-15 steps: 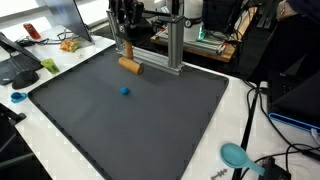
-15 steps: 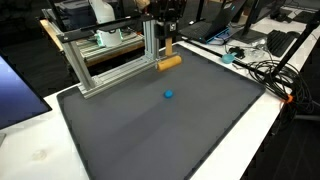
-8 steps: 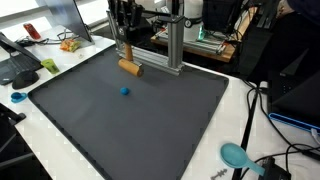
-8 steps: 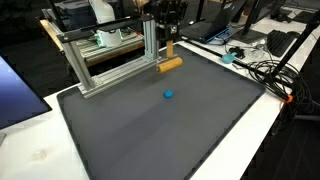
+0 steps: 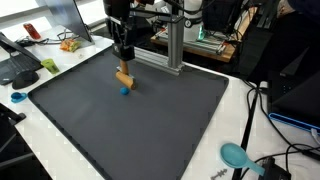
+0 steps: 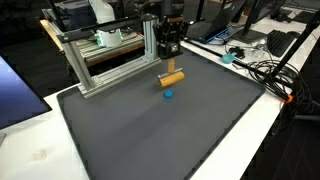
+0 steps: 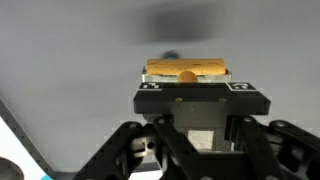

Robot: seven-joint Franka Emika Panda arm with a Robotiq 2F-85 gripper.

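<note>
My gripper (image 5: 123, 62) (image 6: 170, 58) is shut on the black handle block of a short tan wooden cylinder (image 5: 124, 76) (image 6: 172, 77), which hangs level just above the black mat (image 5: 160, 125) (image 6: 150, 130). A small blue ball (image 5: 125, 89) (image 6: 168, 96) lies on the mat directly beneath and slightly in front of the cylinder, apart from it. In the wrist view the wooden cylinder (image 7: 187, 68) lies crosswise beyond the gripper (image 7: 187, 78) body, and the jaws themselves show on both sides of the black block.
An aluminium frame (image 5: 172, 45) (image 6: 105, 62) stands along the mat's far edge behind the gripper. A teal scoop (image 5: 237, 155) and cables (image 6: 270, 75) lie on the white table off one side. A laptop and clutter (image 5: 30, 60) sit off the other side.
The gripper has moved mostly downward, carrying the wooden cylinder, which now hangs over the blue ball. The ball has not moved.
</note>
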